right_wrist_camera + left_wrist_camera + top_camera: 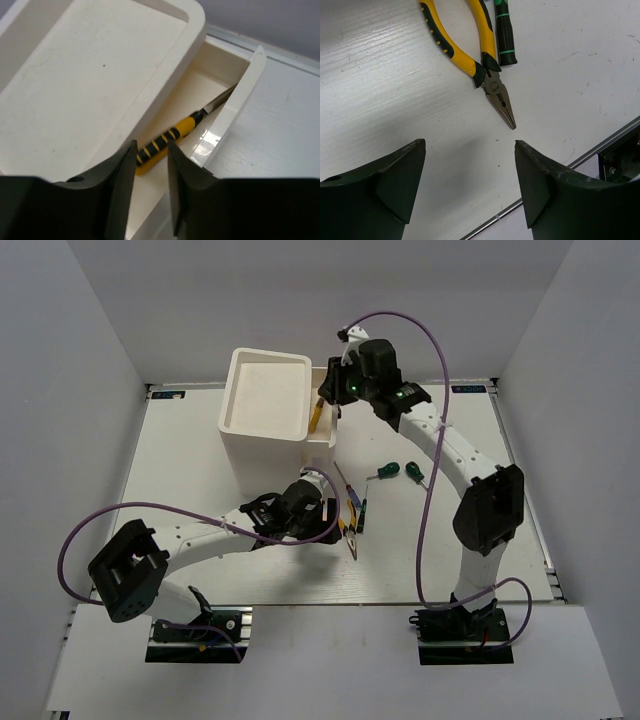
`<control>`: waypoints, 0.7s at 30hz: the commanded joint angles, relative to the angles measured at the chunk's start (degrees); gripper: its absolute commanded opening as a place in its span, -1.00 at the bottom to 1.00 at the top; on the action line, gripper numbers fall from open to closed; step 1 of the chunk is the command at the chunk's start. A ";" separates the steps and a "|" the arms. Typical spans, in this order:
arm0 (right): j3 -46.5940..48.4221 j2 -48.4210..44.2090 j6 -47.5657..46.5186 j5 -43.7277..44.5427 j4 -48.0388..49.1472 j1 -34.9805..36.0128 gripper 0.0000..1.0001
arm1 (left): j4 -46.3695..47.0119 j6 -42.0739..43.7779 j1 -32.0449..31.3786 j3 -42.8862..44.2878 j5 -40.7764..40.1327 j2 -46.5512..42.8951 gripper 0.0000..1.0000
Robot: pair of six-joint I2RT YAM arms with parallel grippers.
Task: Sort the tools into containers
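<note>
Hovering spread wide, your left gripper (469, 150) is facing the pliers (492, 87), their handles cut off. The fingers (120, 190) of your right gripper (151, 150) are hiding the end of the striped tool (170, 135) in the drawer (235, 100) of the box (195, 30); pinching or not, I cannot tell.

The top edge of the left wrist view cuts off both handles of the yellow-and-black long-nosed pliers (492, 87) and the shaft of the green-and-black screwdriver (505, 35). Its bottom edge crops the left pincer (469, 145). From above, that pincer shows at the end of the left arm's black wrist (300, 510).

In the right wrist view, the yellow-and-black striped tool (172, 135) lies in the open side drawer (235, 105) of the tall white rectangular box (195, 30). Its metal tip vanishes behind the drawer's front wall. Its butt sits between the right pincer (151, 147) fingers, possibly touching one.

From above, the tip of the small green-handled screwdriver (390, 472) is too fine to tell.
</note>
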 commanded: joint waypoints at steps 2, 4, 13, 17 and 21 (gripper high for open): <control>-4.97 -8.69 -5.63 -1.77 11.00 -0.83 -0.44 | -0.48 -0.17 -0.32 1.14 -0.23 -0.24 0.61; -9.45 -13.18 -10.44 -4.50 12.78 -1.09 -0.91 | -0.48 -0.17 -0.84 1.74 -0.22 0.37 0.59; -22.97 -19.77 -14.33 -1.35 4.96 -6.79 -0.51 | -1.97 -0.17 -1.37 6.49 -0.22 7.83 0.59; -32.31 -26.97 -15.30 -1.96 5.31 -9.61 -0.51 | -3.11 -1.83 -1.90 8.87 -2.41 11.26 0.59; -40.12 -31.81 -15.30 -3.10 4.61 -11.02 -0.51 | -3.64 -4.56 -1.90 10.97 -4.61 14.34 0.56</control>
